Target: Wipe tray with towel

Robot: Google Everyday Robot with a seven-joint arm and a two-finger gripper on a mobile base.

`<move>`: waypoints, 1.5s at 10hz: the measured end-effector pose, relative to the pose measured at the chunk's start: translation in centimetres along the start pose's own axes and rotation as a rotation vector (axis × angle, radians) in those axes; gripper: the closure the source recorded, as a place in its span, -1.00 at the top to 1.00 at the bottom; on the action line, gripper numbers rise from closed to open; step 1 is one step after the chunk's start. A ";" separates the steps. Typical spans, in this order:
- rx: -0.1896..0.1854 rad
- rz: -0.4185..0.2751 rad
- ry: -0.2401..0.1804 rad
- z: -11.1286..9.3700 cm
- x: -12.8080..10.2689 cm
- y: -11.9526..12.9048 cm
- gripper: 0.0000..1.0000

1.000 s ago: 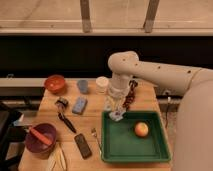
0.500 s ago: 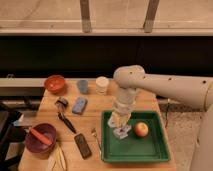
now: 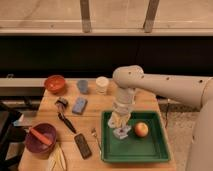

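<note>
A green tray (image 3: 134, 149) lies on the right part of the wooden table (image 3: 92, 117). A small whitish towel (image 3: 121, 133) hangs from my gripper above the tray's left side. My gripper (image 3: 120, 128) points straight down toward the tray and is shut on the towel, holding it up over the tray. An orange fruit (image 3: 142, 129) sits in the tray just right of the towel, apart from it. The arm (image 3: 165, 87) comes in from the right.
On the table left of the tray are a red bowl (image 3: 55, 83), a blue cup (image 3: 83, 86), a white cup (image 3: 102, 84), a blue sponge (image 3: 79, 105), a black brush (image 3: 65, 116), a maroon bowl (image 3: 40, 141), a black remote (image 3: 82, 145), a fork (image 3: 95, 136) and a banana (image 3: 56, 159).
My gripper has moved forward with the towel from above the tray's back left edge, still above the tray floor. The fruit has not moved.
</note>
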 end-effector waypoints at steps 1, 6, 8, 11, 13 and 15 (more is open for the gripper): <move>-0.008 0.017 0.023 1.4 0.2 -0.4 -1.00; -0.023 0.113 0.145 7.5 2.3 -2.4 -1.00; -0.006 0.133 0.157 7.5 2.0 -3.5 -1.00; 0.008 0.171 0.152 7.6 -0.1 -5.9 -1.00; 0.001 0.169 0.149 8.3 -1.9 -5.9 -1.00; -0.011 0.133 0.136 8.5 -3.6 -4.5 -1.00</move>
